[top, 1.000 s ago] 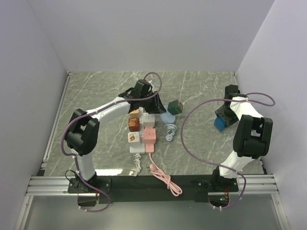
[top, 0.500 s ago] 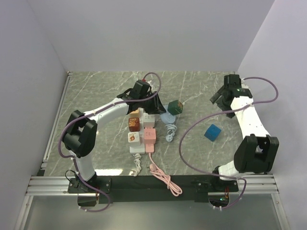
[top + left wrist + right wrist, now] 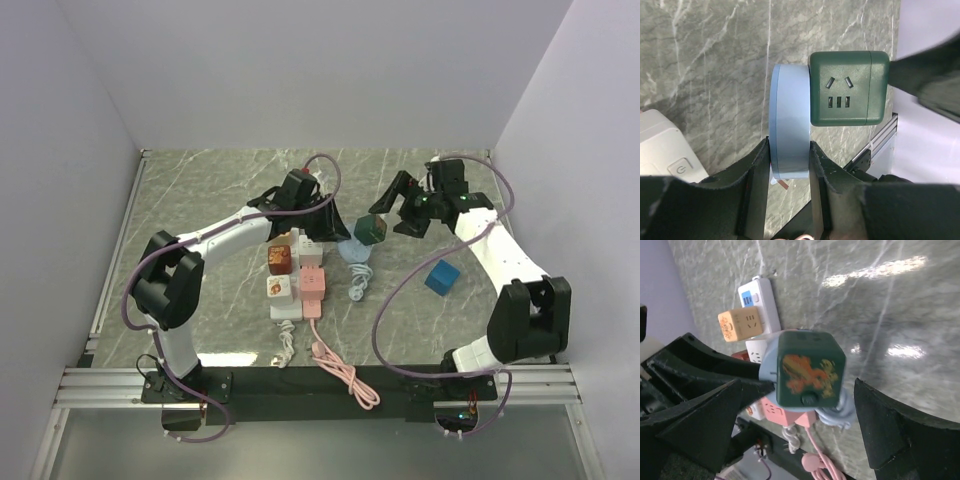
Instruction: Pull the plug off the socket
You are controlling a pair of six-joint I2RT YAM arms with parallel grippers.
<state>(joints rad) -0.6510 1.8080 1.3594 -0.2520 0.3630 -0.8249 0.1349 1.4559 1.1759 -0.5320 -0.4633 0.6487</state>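
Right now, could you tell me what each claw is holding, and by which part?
The left claw pinches the blue socket by its near edge, beside the green plug. The right claw stands open around that plug, holding nothing.

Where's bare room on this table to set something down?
Bare marble: the far-left corner, left of the left arm; and the front patch between the pink cable and the blue cube. Crowded: the middle, around the power strips and green cube socket.

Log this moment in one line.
left claw: shut on blue socket | right claw: open, flanking green plug | plug: not yet pulled
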